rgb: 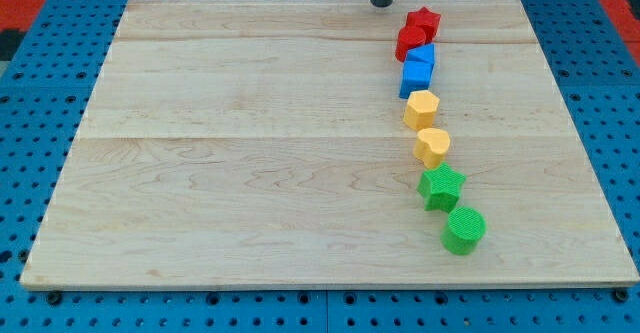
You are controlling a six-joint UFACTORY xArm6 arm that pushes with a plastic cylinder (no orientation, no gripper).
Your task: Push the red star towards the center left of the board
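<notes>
The red star point(424, 20) sits near the view's top, right of centre, on the wooden board point(250, 153). A second red block point(410, 43) touches it just below and to the left. My tip point(381, 3) is at the board's top edge, a short way to the upper left of the red star and apart from it. Below the red blocks a column runs down: a blue block point(424, 55), a second blue block point(415, 76), a yellow hexagon-like block point(422, 108), a yellow heart-like block point(432, 146), a green star point(441, 187) and a green cylinder point(464, 230).
The board lies on a blue perforated table point(40, 303). A red area shows at the view's upper corners point(20, 3).
</notes>
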